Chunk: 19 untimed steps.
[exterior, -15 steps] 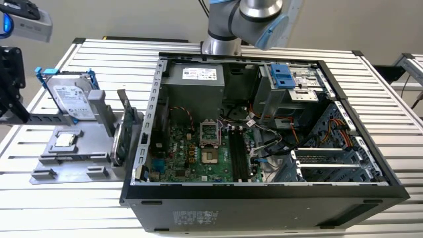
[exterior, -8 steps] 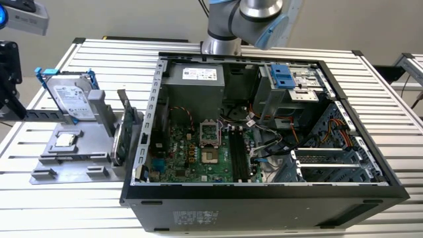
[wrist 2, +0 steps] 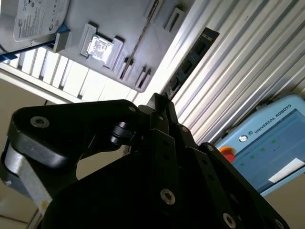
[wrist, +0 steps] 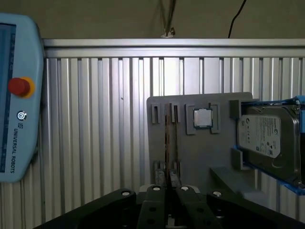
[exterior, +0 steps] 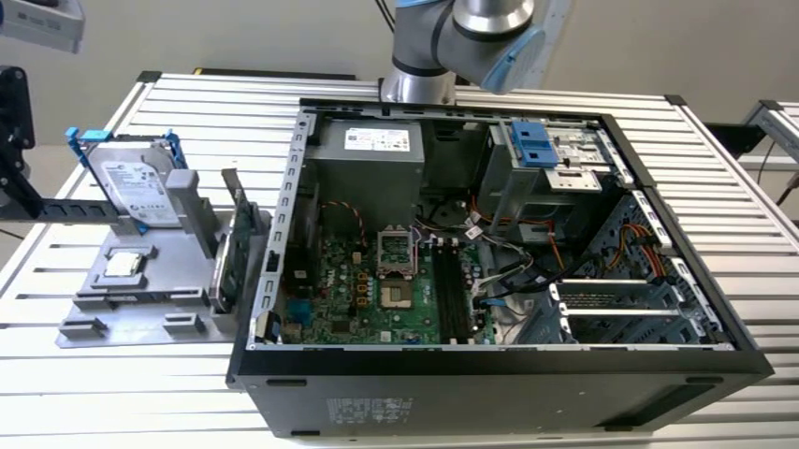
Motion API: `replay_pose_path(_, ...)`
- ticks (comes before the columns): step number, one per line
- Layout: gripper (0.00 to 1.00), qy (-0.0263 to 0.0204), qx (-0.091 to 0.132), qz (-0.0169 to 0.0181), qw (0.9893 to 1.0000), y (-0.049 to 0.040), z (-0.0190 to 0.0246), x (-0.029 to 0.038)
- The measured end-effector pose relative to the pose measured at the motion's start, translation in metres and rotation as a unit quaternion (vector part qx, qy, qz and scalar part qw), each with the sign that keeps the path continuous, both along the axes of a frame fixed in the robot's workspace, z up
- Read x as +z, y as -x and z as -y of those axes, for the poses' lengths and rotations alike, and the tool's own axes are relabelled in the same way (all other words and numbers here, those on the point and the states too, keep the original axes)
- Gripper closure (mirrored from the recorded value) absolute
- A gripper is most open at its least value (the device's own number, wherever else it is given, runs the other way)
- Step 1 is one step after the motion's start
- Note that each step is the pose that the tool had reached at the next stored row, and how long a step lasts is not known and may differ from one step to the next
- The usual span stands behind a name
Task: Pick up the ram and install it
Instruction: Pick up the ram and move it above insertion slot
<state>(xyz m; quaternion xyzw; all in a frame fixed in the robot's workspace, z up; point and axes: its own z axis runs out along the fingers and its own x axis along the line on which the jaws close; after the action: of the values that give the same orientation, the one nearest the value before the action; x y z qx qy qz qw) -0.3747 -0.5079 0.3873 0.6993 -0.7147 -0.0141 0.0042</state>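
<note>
The ram (wrist: 167, 138) is held in the hand's fingers above the grey holder (wrist: 200, 152), which sits on the bench (wrist: 95, 119) just beside the open computer (exterior: 500, 360). Nothing else touches it. In the first wrist view it looks like a thin line, with a small square chip (wrist: 203, 118) near it and the hard drive (wrist: 267, 136) past that. The hand (wrist: 167, 180) is high up, well apart from the holder, and lined up with that thin line. Its two fingers are closed on the ram. I think the job right now is to carry the ram to the computer and install it. To do that well, the hand should stay closed, come straight down over the slot, and keep its fingers flat on the two big sides. It should hold steady so the ram does not tip. It should squeeze softly, as the stick is thin. In the exterior view the arm (exterior: 462, 28) rises behind the computer, and the hand seems to point down at the holder
</note>
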Motion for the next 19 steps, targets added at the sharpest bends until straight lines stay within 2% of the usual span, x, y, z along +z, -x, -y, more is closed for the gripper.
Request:
replay_pose_path(10,1.00,0.0002,0.000,0.0000,1.0000,0.0000,-0.0001,0.0021)
replay_pose_path(19,1.00,0.0002,0.000,0.0000,1.0000,-0.0081,0.0000,0.0021)
